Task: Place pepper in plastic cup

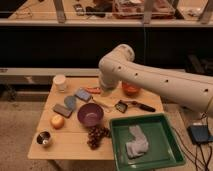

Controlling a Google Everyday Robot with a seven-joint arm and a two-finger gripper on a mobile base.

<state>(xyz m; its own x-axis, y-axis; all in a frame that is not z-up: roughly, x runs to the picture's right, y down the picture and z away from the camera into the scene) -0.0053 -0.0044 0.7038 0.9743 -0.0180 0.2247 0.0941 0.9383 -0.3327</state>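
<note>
Task not yet done. The pepper (93, 90) is seen above the surface (70, 147), not in the plastic cup (60, 82). The gripper (105, 88) is held well above the far side of the surface, mostly hidden under the white arm (150, 80). Whether it is open or closed cannot be told, and contact with the pepper cannot be confirmed.

The pepper is seen at the tip of the gripper, on its view-left side, touching or nearly so. The plastic cup is found further view-left of the gripper, beyond the pepper, near the far left corner. It is upright, and its inside is not clearly shown. Left to do, as judged: get the pepper across to the cup and inside it, with a secure grasp first if there is none yet.

Pepper look: small, slender, red-orange, flat, long axis roughly left-right across the view. An orange bowl (130, 89) is seen just view-right of the gripper. A purple bowl (90, 115) is set nearer the camera than the gripper. Neither is to be confused with the targets.
</note>
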